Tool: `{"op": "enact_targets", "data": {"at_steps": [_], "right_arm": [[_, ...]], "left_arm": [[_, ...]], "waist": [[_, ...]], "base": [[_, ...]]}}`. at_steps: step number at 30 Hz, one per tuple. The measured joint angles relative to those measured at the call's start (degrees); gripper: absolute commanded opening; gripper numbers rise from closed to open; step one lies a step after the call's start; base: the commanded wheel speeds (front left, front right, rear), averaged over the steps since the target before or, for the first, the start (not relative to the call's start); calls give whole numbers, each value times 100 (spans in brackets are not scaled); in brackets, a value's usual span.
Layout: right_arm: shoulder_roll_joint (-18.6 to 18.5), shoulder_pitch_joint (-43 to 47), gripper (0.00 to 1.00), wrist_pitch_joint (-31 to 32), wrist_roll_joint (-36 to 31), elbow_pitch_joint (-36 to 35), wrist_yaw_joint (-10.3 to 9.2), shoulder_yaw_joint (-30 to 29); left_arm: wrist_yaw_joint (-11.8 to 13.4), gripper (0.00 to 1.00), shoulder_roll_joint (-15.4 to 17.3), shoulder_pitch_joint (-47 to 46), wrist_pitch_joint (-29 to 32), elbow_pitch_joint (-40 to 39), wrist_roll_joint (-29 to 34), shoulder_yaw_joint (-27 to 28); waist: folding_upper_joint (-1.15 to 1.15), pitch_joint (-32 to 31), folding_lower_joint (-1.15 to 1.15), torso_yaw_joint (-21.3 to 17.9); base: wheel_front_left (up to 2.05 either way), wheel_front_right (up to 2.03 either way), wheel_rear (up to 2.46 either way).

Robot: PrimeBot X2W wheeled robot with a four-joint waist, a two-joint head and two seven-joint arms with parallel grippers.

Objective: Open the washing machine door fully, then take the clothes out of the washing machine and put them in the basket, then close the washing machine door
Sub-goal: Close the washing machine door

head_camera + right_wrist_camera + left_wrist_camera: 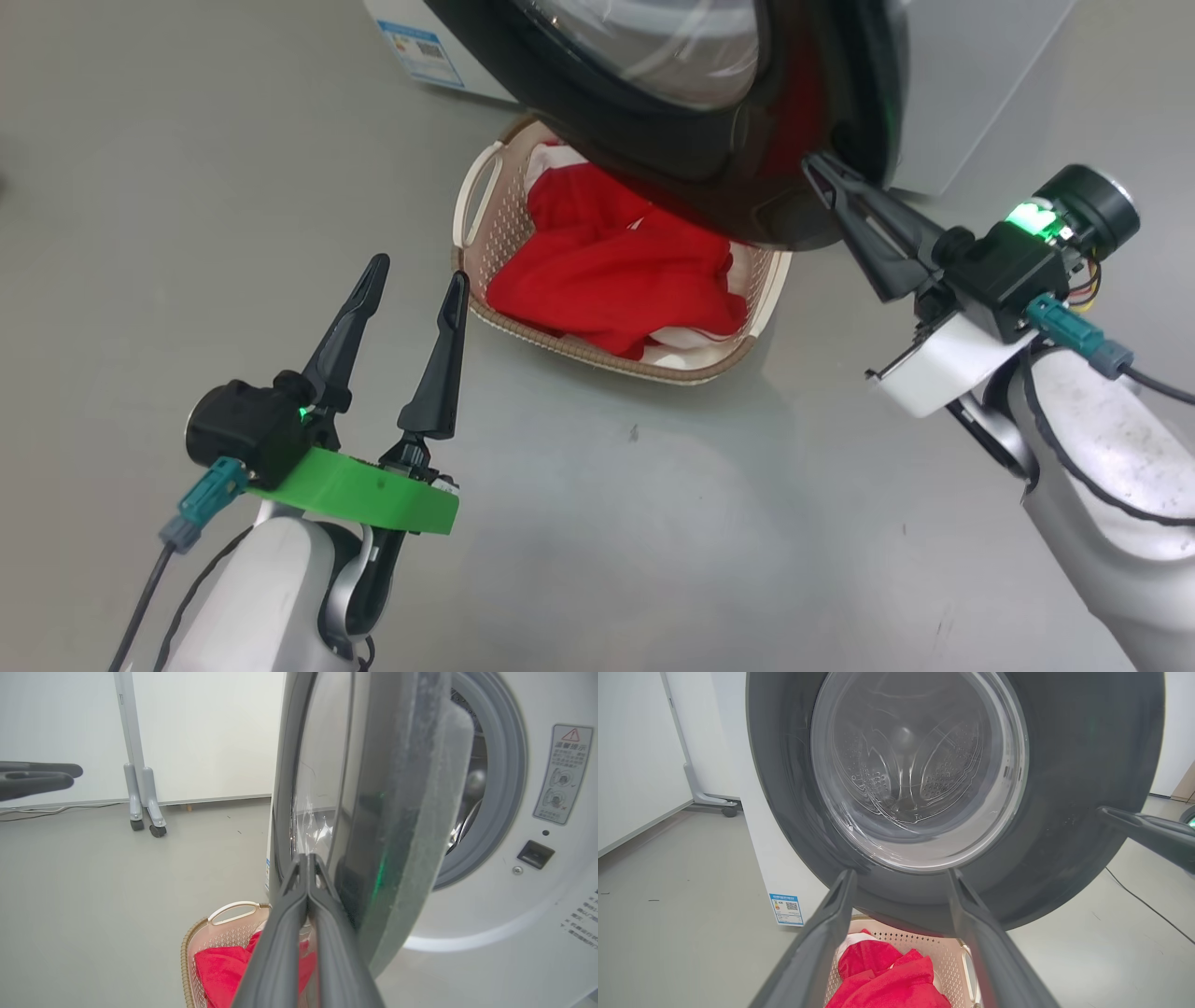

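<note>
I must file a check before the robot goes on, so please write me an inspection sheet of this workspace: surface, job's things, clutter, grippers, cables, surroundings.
Surface: grey floor, a few small dark marks.
Job's things: washing machine door partly open, its lower rim above the basket; red clothes lie in the basket; white washing machine behind.
Clutter: nothing seen.
Grippers: left gripper open, holding nothing, before the basket; right gripper shut, tip at the door's right side, contact unclear.
Cables: black cable on the floor.
Surroundings: white panels on castors; blue label on the machine's side.
</note>
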Motion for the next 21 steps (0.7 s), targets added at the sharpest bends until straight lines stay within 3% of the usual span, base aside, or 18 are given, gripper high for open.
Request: {"op": "enact_targets", "data": {"at_steps": [21], "right_arm": [[-524, -1374, 0, 143, 363, 452, 48, -385]], "left_arm": [[-1, 100, -241, -334, -4, -138, -37, -109]], "waist": [[0, 907, 0, 214]], "base": [[0, 0, 0]]}}
